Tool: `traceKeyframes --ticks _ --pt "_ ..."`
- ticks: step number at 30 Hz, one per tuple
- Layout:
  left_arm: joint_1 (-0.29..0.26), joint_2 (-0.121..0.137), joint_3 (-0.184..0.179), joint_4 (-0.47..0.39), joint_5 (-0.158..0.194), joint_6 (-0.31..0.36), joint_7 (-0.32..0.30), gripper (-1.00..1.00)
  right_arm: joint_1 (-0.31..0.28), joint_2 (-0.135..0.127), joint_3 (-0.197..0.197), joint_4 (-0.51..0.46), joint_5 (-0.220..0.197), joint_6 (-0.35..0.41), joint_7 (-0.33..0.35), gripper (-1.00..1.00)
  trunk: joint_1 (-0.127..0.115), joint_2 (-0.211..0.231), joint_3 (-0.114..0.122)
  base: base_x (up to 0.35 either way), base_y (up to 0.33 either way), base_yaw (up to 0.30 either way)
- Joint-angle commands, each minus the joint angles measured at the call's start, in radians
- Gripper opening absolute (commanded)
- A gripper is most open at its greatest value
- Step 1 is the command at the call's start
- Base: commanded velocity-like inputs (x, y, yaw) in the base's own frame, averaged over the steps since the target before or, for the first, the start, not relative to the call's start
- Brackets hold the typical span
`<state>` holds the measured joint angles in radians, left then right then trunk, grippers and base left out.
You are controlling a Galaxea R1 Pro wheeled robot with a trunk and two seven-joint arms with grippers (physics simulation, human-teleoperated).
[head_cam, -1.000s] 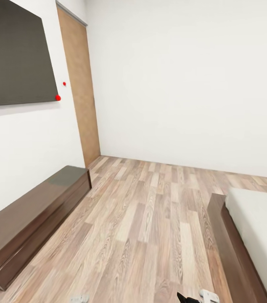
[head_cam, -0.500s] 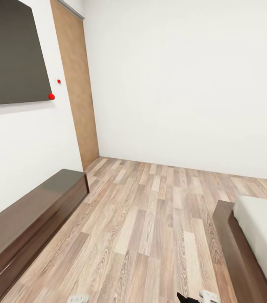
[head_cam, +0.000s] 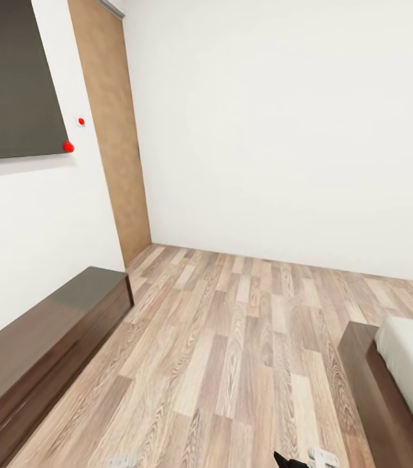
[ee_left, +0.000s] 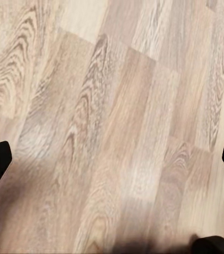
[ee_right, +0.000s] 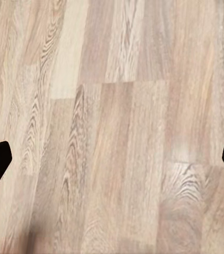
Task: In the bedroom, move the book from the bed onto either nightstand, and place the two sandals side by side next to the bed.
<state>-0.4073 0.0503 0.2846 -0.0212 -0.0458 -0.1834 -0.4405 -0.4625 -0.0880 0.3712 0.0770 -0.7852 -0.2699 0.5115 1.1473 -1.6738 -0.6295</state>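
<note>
At the upper left of the head view we record a large dark panel (head_cam: 11, 78) mounted on the white wall (head_cam: 37, 221), with a red dot at its lower right corner and a smaller red dot just beyond it. Below it, at the lower left of the frame, a long low dark brown cabinet (head_cam: 43, 351) stands against that wall on the wood-plank floor (head_cam: 232, 351). Right of the panel, a tall tan wooden door (head_cam: 112, 130) runs from the top of the frame down to the floor, meeting the plain white far wall (head_cam: 284, 130) at the corner. The floor of the bedroom fills the centre of the frame.

At the lower right edge we note the bed (head_cam: 369, 383): a corner of its dark brown frame and a strip of pale mattress, cut off by the frame edge.

Along the bottom edge of the head view, small pale and black robot parts show; we cannot identify them further.

In the left wrist view, the left end effector (ee_left: 112, 159) has its dark fingertips at opposite edges of the frame, spread wide, with bare floor between them. In the right wrist view, the right end effector (ee_right: 112, 159) is likewise spread wide over bare floor, gripping nothing.
</note>
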Motion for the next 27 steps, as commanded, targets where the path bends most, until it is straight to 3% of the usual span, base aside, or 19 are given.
traceKeyframes --ticks 1,10,18,27 --pt "-0.001 0.0 0.005 0.001 -0.005 -0.004 -0.003 1.0 -0.002 0.001 0.008 0.004 -0.01 -0.005 0.007 1.0 0.001 0.0 -0.001 0.331 0.0 0.0" --pt "-0.001 0.0 0.005 0.001 -0.005 -0.004 -0.003 1.0 -0.001 0.001 0.008 0.004 -0.009 -0.005 0.007 1.0 0.001 0.0 -0.001 0.331 0.0 -0.007" --pt "-0.001 0.0 0.005 0.001 -0.005 -0.004 -0.003 1.0 -0.001 0.001 0.008 0.004 -0.009 -0.005 0.009 1.0 0.001 0.0 -0.001 0.331 0.0 -0.189" --pt "-0.001 0.0 0.005 0.001 -0.005 -0.004 -0.003 1.0 -0.002 0.001 0.008 0.004 -0.009 -0.005 0.009 1.0 0.001 0.0 -0.001 0.331 0.0 -0.022"
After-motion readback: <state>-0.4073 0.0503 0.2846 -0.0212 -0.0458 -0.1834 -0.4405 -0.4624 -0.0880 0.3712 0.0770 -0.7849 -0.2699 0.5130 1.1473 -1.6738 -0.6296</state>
